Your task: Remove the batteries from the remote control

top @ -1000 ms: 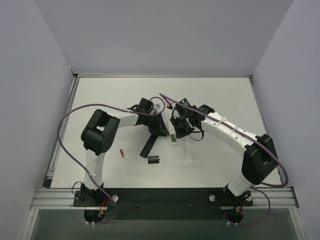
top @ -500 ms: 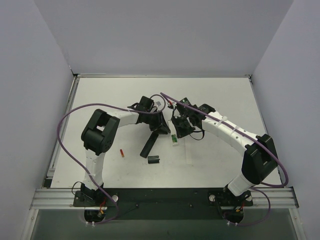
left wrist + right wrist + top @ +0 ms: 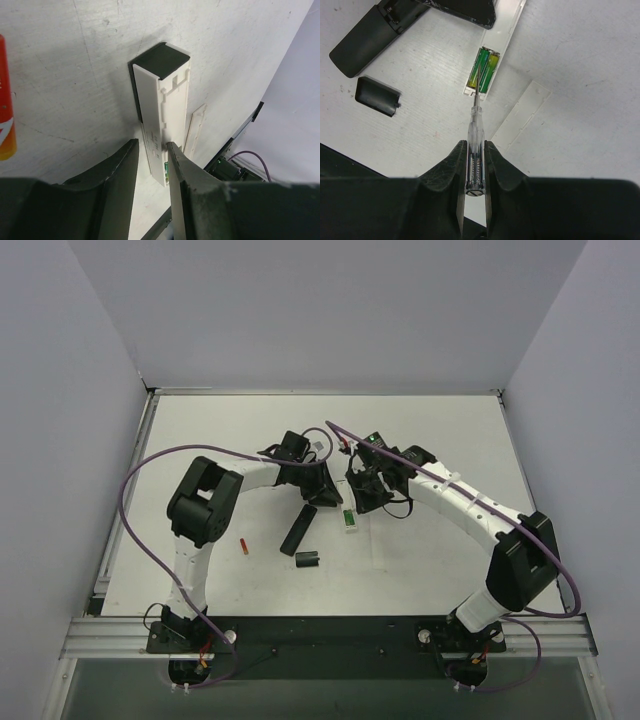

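White table [image 3: 430, 555]: black remote [image 3: 299, 529], white remote [image 3: 350, 525] (opened), red battery [image 3: 244, 547]

The bench [image 3: 65, 75] is matt white, scratched and faintly ribbed. The white remote control [image 3: 160, 110] is smooth plastic; its green batteries [image 3: 484, 69] shine glossy. The screwdriver [image 3: 475, 127] has a clear plastic handle and a thin metal shaft

**Soft, even light; near parts blurred**

The top view is bright and evenly lit, with faint, soft shadows on the white table [image 3: 430, 440] beneath the arms. In the left wrist view the near fingers [image 3: 120, 170] are dark and out of focus, and the white remote [image 3: 162, 100] casts a soft shadow to its left. The right wrist view is sharp on the green batteries [image 3: 484, 67] and the clear-handled tool [image 3: 475, 132].
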Robot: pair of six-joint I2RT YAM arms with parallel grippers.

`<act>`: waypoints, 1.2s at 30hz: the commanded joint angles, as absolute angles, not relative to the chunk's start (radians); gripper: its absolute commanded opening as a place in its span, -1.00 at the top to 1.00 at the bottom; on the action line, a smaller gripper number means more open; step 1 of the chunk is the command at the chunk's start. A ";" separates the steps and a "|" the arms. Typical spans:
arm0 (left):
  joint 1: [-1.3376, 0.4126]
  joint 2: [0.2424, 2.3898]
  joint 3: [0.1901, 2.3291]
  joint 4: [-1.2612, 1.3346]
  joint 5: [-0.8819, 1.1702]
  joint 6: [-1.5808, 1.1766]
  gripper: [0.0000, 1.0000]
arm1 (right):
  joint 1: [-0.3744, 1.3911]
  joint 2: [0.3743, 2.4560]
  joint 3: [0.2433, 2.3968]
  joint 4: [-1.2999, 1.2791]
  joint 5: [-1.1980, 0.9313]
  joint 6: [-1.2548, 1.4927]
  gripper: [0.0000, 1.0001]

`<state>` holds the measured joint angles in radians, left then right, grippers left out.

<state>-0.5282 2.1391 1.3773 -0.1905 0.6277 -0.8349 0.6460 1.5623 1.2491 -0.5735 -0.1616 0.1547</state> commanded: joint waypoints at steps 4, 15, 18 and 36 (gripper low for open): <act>-0.528 2.155 1.424 -0.181 0.626 -0.845 0.21 | 0.630 1.520 1.275 -0.617 -0.155 0.152 1.00; -0.529 2.152 1.401 -0.167 0.630 -0.856 0.21 | 0.632 1.555 1.250 -0.614 -0.153 0.147 1.00; -0.531 2.152 1.396 -0.158 0.634 -0.861 0.22 | 0.632 1.562 1.247 -0.614 -0.144 0.143 1.00; -0.531 2.161 1.388 -0.150 0.640 -0.864 0.22 | 0.629 1.617 1.201 -0.569 -0.178 0.117 1.00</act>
<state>-0.5285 2.1483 1.3792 -0.1780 0.6289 -0.8585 0.6353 1.5917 1.2358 -0.5621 -0.1551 0.1314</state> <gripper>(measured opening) 0.392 0.115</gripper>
